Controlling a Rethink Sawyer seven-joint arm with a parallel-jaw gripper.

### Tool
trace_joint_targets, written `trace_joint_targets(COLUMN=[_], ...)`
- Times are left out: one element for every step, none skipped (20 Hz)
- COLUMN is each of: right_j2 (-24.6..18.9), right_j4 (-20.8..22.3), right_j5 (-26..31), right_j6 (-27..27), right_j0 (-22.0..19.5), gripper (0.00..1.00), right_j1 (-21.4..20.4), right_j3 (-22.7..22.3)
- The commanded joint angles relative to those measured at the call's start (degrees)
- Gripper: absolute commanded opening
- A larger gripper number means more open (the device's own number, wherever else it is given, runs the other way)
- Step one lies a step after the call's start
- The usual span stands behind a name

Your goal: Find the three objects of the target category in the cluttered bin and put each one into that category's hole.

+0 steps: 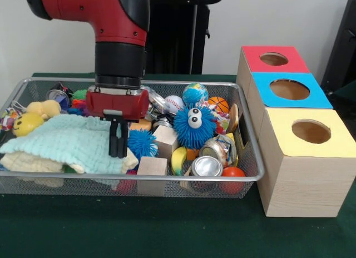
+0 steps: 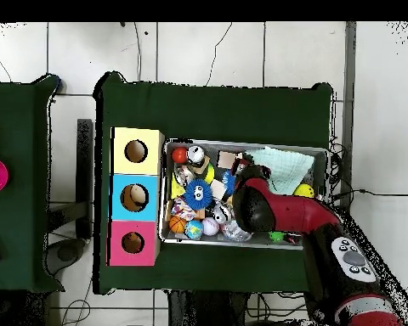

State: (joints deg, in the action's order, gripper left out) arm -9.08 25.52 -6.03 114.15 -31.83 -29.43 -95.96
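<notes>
The wire mesh bin (image 1: 167,178) is full of clutter; it also shows in the overhead view (image 2: 241,143). My gripper (image 1: 118,152) hangs in the bin's left-middle, shut, its black fingers (image 1: 114,137) down at the near edge of a mint-green cloth (image 1: 67,141). I cannot tell if it pinches the cloth. A pale yellow soft toy (image 1: 45,108) lies at the bin's far left. The tan-orange and tiger-striped toys are hidden. The red-topped box's hole (image 1: 273,59) is farthest back on the right, also seen from overhead (image 2: 133,243). From overhead the arm hides only part of the gripper.
A fuzzy blue ball with googly eyes (image 1: 193,124), a small blue spiky ball (image 1: 142,142), wooden cubes (image 1: 152,166), cans (image 1: 207,168), a banana (image 1: 178,159) and small sport balls fill the bin's right half. A yellow smiley ball (image 1: 25,123) lies left. Blue-topped (image 1: 289,89) and yellow-topped (image 1: 310,131) boxes stand right.
</notes>
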Motion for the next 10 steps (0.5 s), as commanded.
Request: trace_joint_targets(right_j2=[-0.8,-1.8,-2.7,-3.7,-4.2,-5.1,-5.7,-6.6,-6.7,-7.2], right_j4=[-2.0,-2.1,-2.2,-2.7,-3.0,-3.3,-3.4,-4.1,-4.4,-4.7], right_j5=[1.0,3.1,5.1,7.3,8.5,10.1,10.8,12.6,13.3,14.0], right_j6=[7.7,7.1,6.5,5.8,5.4,4.8,4.3,3.7,3.5,3.4], right_j0=[-1.1,-2.1,-3.1,-4.0,-4.5,-5.4,-6.0,-6.8,-7.0,-7.6], gripper=[0.0,0.0,0.0,0.0,0.0,0.0,0.0,0.0,0.0,0.0], right_j1=[-2.9,-4.7,-6.6,-8.7,-9.8,-11.5,-12.6,-14.6,-15.6,-16.9], right_j3=[-1.6,-2.4,-3.2,-4.0,-4.4,-5.3,-5.9,-6.8,-7.3,-8.2])
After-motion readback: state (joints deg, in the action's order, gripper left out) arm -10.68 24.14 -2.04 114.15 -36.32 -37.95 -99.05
